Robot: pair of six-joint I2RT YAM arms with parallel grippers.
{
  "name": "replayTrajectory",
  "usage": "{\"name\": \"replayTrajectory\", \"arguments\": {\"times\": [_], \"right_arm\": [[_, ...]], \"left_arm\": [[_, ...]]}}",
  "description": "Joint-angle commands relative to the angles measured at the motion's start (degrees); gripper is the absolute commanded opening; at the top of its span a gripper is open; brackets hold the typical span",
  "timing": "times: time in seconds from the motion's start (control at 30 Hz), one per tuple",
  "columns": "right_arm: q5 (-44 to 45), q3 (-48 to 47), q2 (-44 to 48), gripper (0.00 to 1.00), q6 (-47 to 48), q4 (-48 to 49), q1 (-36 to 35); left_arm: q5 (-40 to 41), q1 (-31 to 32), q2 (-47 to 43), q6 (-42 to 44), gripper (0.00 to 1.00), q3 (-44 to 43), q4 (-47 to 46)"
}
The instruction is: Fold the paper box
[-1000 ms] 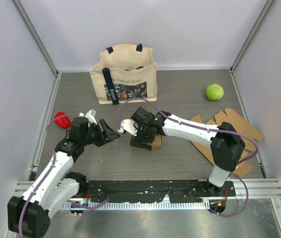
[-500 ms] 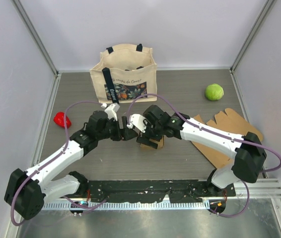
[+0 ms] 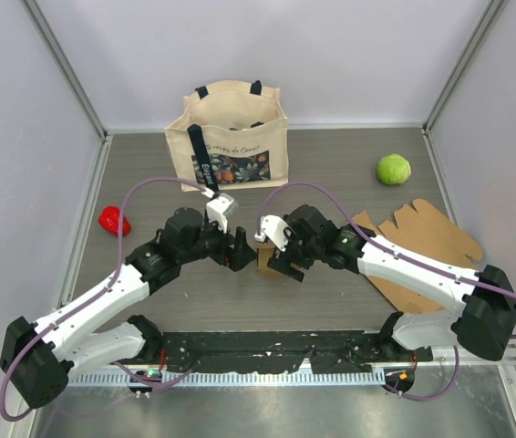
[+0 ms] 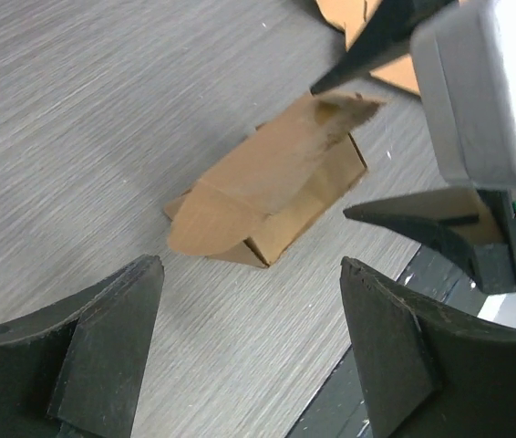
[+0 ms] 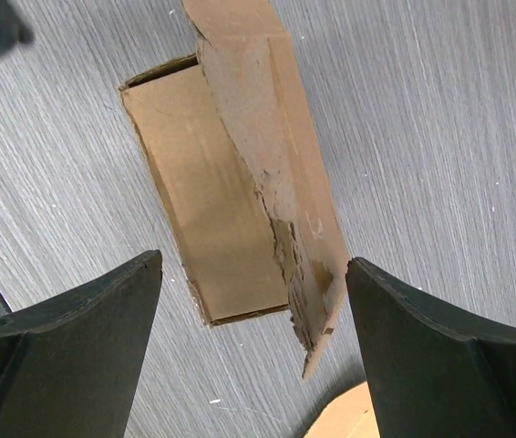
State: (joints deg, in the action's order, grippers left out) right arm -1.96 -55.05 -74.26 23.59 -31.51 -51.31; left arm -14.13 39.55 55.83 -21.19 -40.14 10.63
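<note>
Overhead view first: the paper box [image 3: 265, 259] lay on the table [image 3: 349, 182] just ahead of the arm bases, near the middle, partly folded, its long axis running roughly from left to right. My left hand [image 3: 240, 251] sat just beside it on one side and my right hand [image 3: 283, 262] on the other, so the box was between the two. From that height I could not tell whether either hand touched it. Flat cardboard sheets [image 3: 422, 239] lay to the right, a green ball [image 3: 393, 169] beyond them, a tote bag [image 3: 229, 139] at the back and a red object [image 3: 112, 220] on the left.

Left wrist view: the box [image 4: 267, 196] lay slantwise, its long axis running lower left to upper right, with one flap standing up along the top. My left hand [image 4: 249, 342] was spread wide with nothing between its fingers [image 4: 103, 351], clear of the box. The right hand [image 4: 395, 151] reached in at the box's far end; whether it touched there I could not tell.

Right wrist view: the box [image 5: 226, 192] ran top to bottom, open face up, with a ragged flap along its right side. My right hand [image 5: 253, 274] was fully spread above it, its fingers [image 5: 67, 351] holding nothing.
</note>
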Motion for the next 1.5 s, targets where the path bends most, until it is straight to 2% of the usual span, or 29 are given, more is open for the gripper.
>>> {"name": "replayTrajectory", "arguments": {"times": [0.0,0.1,0.2,0.27,0.37,0.57,0.67,0.7,0.8,0.9,0.97,1.07,1.2,1.3,1.4,1.47], "right_arm": [[-0.86,1.61,3.15,0.87,-1.10,5.23,0.07],[-0.33,1.87,2.80,0.87,-0.57,5.23,0.16],[-0.68,1.78,2.63,0.87,-0.39,5.23,0.51],[-0.86,1.78,2.54,0.87,-0.65,5.58,0.86],[-0.42,2.05,2.54,0.87,-1.44,6.28,1.04],[0.11,3.19,4.21,0.86,-4.43,8.57,1.30],[1.69,4.24,5.52,0.86,-6.97,10.67,1.82],[1.69,4.68,6.75,0.86,-7.77,11.11,1.91],[1.69,6.79,10.26,0.86,-11.63,13.83,3.05],[1.69,7.50,12.64,0.87,-16.29,15.07,3.85],[1.69,9.16,14.66,0.87,-18.92,16.73,4.11],[7.74,11.01,15.46,0.87,-23.50,19.36,4.29],[10.99,14.26,15.64,0.87,-29.47,23.33,4.38],[9.61,15.75,15.81,0.86,-28.96,25.00,4.29],[11.01,16.81,16.25,0.85,-29.22,26.58,4.29],[11.97,17.16,16.16,0.84,-29.04,27.37,4.29]], "left_arm": [[-0.72,4.03,2.69,13.69,0.82,-3.19,0.44],[-0.90,4.92,7.86,18.36,0.78,-6.17,3.85],[-1.95,5.01,10.95,20.57,0.69,-8.20,4.49],[-0.55,4.92,13.15,20.84,0.60,-8.81,4.13],[1.03,5.01,14.57,20.84,0.53,-9.78,4.31],[2.97,4.92,14.92,20.14,0.45,-9.26,4.48],[3.67,5.01,14.92,19.87,0.43,-9.25,4.66],[3.76,4.92,14.92,19.87,0.45,-9.34,5.09],[4.73,4.92,14.66,19.52,0.59,-9.08,5.45],[5.16,4.92,14.57,19.87,0.59,-8.81,5.28],[5.08,4.92,14.57,20.05,0.57,-8.73,4.93],[4.64,4.83,15.27,20.05,0.52,-9.34,4.75],[4.64,4.92,16.15,19.96,0.49,-9.87,5.19],[3.94,4.83,16.59,19.78,0.45,-10.22,5.80],[3.76,4.92,17.03,19.17,0.35,-10.92,6.24],[3.93,4.92,16.85,18.73,0.33,-11.62,6.85]]}}
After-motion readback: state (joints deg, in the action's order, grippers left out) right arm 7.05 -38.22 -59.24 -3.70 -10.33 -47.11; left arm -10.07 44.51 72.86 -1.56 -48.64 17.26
